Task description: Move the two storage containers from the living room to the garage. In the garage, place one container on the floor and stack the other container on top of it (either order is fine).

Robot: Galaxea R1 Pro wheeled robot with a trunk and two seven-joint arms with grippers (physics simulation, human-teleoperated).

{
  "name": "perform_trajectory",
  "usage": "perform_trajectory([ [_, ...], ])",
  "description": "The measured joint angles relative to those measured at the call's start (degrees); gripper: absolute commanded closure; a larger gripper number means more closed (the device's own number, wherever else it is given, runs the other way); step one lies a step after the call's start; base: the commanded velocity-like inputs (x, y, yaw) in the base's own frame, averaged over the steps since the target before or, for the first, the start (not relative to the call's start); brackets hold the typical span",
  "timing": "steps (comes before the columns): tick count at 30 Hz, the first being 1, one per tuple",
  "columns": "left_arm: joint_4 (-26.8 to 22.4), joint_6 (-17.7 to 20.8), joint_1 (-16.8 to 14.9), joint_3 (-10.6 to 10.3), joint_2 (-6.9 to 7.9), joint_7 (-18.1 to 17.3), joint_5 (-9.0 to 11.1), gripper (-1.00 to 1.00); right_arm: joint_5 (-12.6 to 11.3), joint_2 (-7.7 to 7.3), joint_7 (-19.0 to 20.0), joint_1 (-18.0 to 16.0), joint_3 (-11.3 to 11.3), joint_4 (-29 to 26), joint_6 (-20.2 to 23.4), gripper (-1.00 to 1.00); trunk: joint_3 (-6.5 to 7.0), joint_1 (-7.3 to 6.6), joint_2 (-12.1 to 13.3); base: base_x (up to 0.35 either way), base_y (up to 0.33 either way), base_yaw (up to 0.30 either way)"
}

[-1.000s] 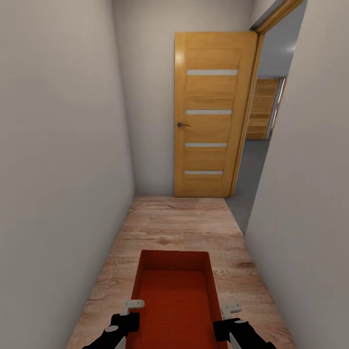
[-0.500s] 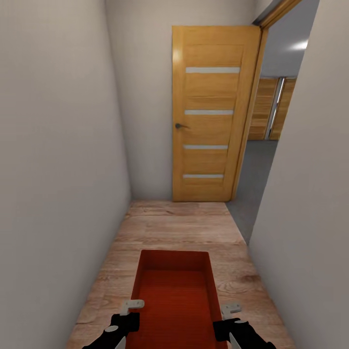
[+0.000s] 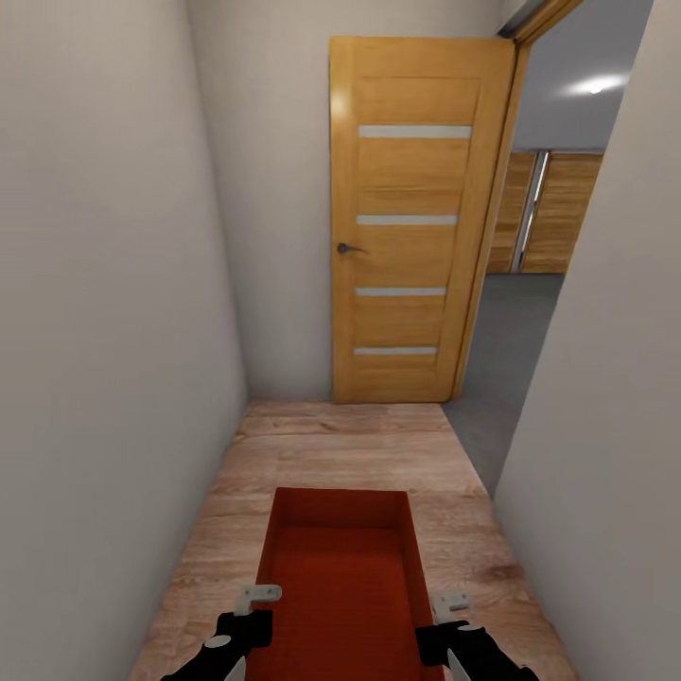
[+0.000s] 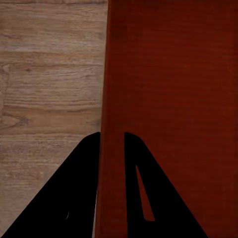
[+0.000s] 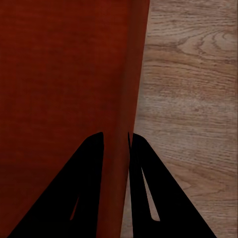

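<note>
I carry one red-orange storage container [image 3: 340, 567] low in front of me, above a wood plank corridor floor. My left gripper [image 3: 257, 603] is shut on its left wall, and the left wrist view shows the black fingers [image 4: 84, 173] pinching that wall of the container [image 4: 173, 99]. My right gripper [image 3: 450, 605] is shut on the right wall, seen up close with fingers [image 5: 144, 173] either side of the container [image 5: 64, 74] rim. Ahead on the right, past the doorway, lies the grey floor [image 3: 506, 340] of the garage.
An orange wooden door [image 3: 411, 222] with frosted strips stands open against the end wall. White walls [image 3: 104, 331] close the corridor on both sides, the right wall [image 3: 605, 426] ending at the doorway. Wood-slat panels [image 3: 558, 213] show deep in the room beyond.
The whole view has shifted: the door and doorway appear larger and closer, so I have rolled forward. The container and both grippers keep the same place in the picture.
</note>
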Motion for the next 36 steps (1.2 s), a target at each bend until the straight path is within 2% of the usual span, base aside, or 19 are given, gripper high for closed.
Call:
perform_trajectory([
  [12,0.02,0.00,-0.01,0.00,-0.01,0.00,0.00,1.00,0.00,-0.01,0.00,0.01,0.00,-0.02,0.00,1.00,0.00,0.00,0.00,0.330,0.152,-0.163],
  [24,0.00,0.00,0.00,-0.06,0.02,0.00,0.07,1.00,0.00,0.02,-0.03,0.00,0.01,0.00,0.00,1.00,0.00,0.00,0.00,0.304,0.167,-0.028],
  [36,0.00,0.00,0.00,-0.06,0.02,-0.01,0.08,1.00,0.00,0.01,-0.02,0.00,-0.01,0.00,0.01,1.00,0.07,0.00,0.00,0.319,0.079,-0.092],
])
